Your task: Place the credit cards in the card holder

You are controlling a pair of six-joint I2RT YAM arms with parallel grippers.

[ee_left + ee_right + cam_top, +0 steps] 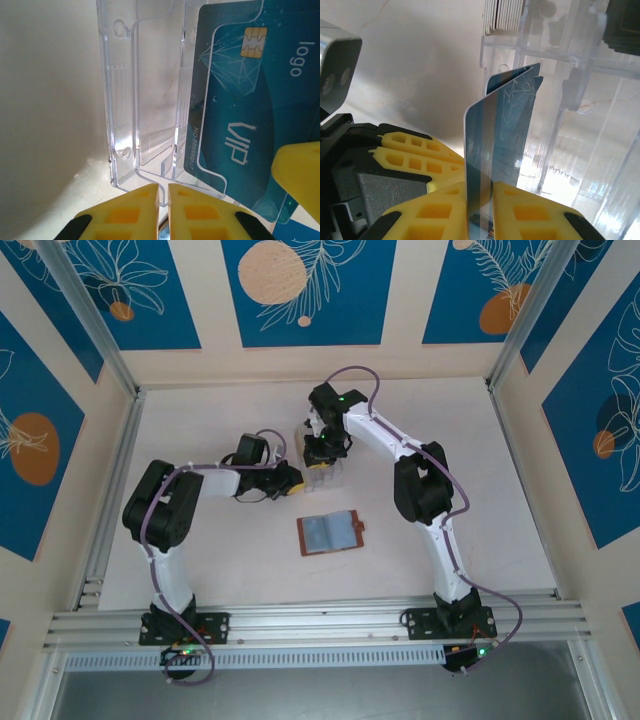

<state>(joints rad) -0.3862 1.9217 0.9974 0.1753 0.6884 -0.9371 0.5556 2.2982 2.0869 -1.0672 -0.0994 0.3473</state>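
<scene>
On the white table point(500, 540): a clear plastic rack, a card holder and both grippers are gathered around the middle.
Clear plastic rack point(325, 477): it is set just far of the card holder, between the two grippers; its empty slots are seen close up from the left wrist point(150, 100).
Card holder point(331, 533): it is laid open and flat, its pale inner pockets turned up, near of the rack and apart from both grippers.
Teal card point(235, 115): a chip and "VIP" are printed on it; it is stood on edge at the rack point(495, 150).
Pale cards point(504, 15): they are stacked in a far slot of the rack.
Left gripper point(293, 480): it is clenched on the thin edge of the rack at its left side point(163, 189).
Right gripper point(322, 452): it is placed at the rack's far side, and the teal card is between its closing yellow fingers point(480, 192).
</scene>
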